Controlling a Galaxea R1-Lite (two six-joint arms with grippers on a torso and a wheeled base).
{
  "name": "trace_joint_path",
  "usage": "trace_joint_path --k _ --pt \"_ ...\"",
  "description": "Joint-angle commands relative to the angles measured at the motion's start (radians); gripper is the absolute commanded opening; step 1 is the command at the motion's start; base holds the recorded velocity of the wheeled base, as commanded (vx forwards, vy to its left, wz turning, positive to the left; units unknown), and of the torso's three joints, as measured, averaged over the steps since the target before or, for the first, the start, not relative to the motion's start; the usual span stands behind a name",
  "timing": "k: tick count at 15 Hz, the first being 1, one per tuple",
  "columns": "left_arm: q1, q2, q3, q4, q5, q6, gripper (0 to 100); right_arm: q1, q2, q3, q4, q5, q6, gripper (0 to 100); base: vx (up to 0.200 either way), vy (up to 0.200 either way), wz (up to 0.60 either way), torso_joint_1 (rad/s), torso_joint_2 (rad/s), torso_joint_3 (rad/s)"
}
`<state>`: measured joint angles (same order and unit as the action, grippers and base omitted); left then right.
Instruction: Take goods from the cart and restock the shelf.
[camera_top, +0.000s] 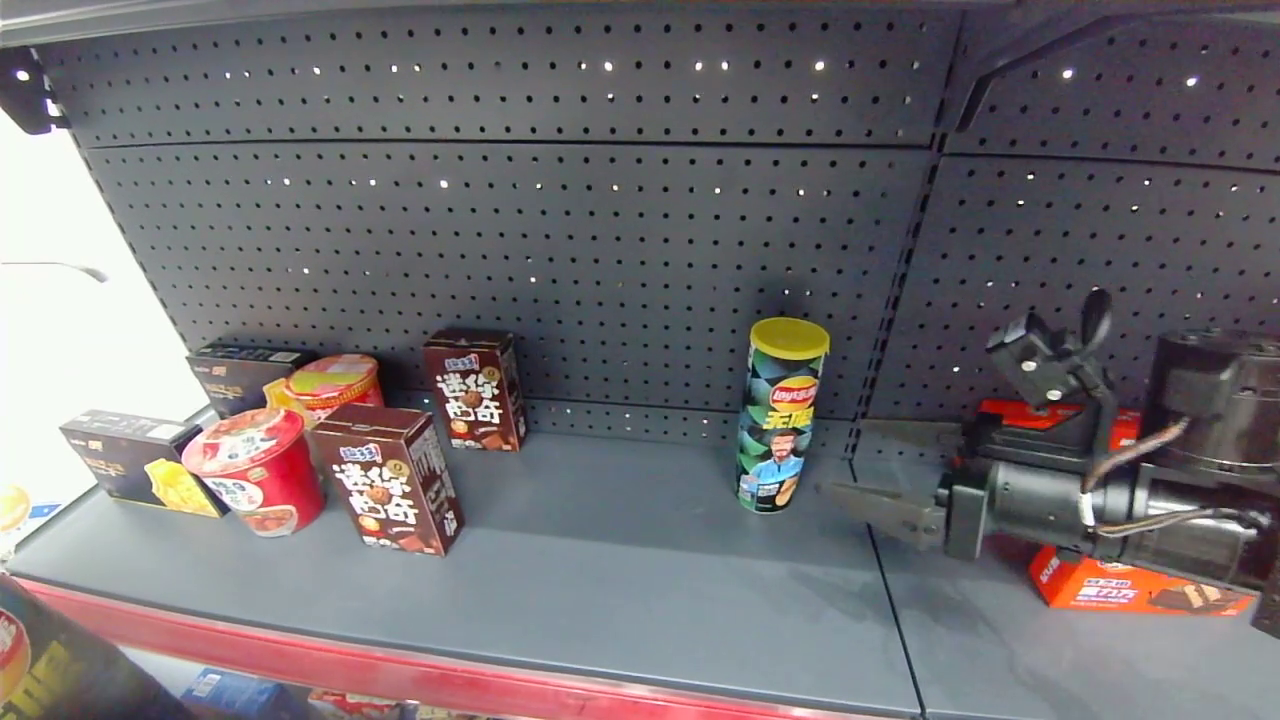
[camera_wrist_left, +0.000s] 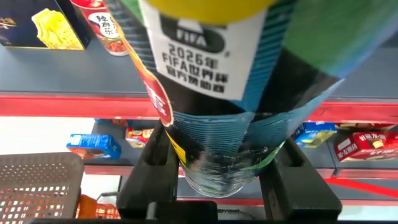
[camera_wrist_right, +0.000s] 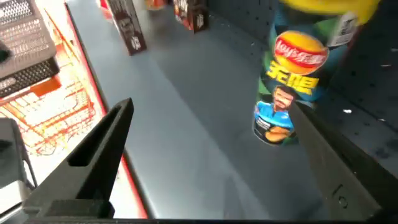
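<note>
Now, right gripper (camera_top: 845, 458): we see its fingers spread wide, low over the shelf (camera_top: 620, 570), with nothing between them.
Standing can (camera_top: 782, 415): upright on the shelf, yellow lid on top, near the pegboard (camera_top: 560, 230), just beside the right gripper's fingertips but apart from them.
Left gripper (camera_wrist_left: 221, 155): we see its two dark fingers (camera_wrist_left: 146, 180) pinching a second can (camera_wrist_left: 217, 81) near its bottom end, in front of the shelf's red edge.
Left end of shelf: brown boxes (camera_top: 395, 490), cup noodles (camera_top: 255, 470) and black boxes (camera_top: 140, 460), grouped well apart from the standing can.
Orange box (camera_top: 1130, 590): lies on the shelf beneath the right arm.
Cart basket (camera_wrist_left: 37, 186): wire mesh, seen beside the left gripper, lower than the shelf.
</note>
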<state>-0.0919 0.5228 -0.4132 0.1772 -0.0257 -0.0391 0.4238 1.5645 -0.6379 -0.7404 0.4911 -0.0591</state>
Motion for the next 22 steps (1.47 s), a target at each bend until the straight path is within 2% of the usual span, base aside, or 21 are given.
trace_joint_path --k 1,4,7,10,12,18,22 --pt "0.000 -0.012 -0.004 -0.001 0.000 0.001 0 -0.030 0.193 -0.120 -0.011 0.015 -0.014 100 0.000 0.000 0.00 0.000 0.00 0.000" --pt "0.000 -0.012 -0.004 -0.001 0.000 0.001 0 -0.091 0.310 -0.217 -0.011 0.029 -0.056 100 0.000 0.000 0.00 0.000 0.00 0.000" --pt "0.000 -0.033 0.011 0.008 0.000 -0.002 0 -0.129 0.342 -0.220 -0.025 0.034 -0.057 100 0.000 0.000 0.00 0.000 0.00 0.000" --pt "0.000 -0.040 0.030 0.007 0.000 -0.002 0 -0.135 0.385 -0.218 -0.070 0.115 -0.057 100 0.000 0.000 0.00 0.000 0.00 0.000" --pt "0.000 -0.040 0.028 0.007 0.000 -0.002 0 -0.135 0.431 -0.220 -0.125 0.132 -0.057 100 0.000 0.000 0.00 0.000 0.00 0.000" --pt "0.000 -0.060 0.040 0.010 0.000 -0.002 0 -0.181 0.490 -0.233 -0.160 0.242 -0.057 100 0.000 0.000 0.00 0.000 0.00 0.000" --pt "0.000 -0.060 0.042 0.010 0.001 -0.002 0 -0.189 0.516 -0.250 -0.165 0.253 -0.056 100 0.000 0.000 0.00 0.000 0.00 0.000"
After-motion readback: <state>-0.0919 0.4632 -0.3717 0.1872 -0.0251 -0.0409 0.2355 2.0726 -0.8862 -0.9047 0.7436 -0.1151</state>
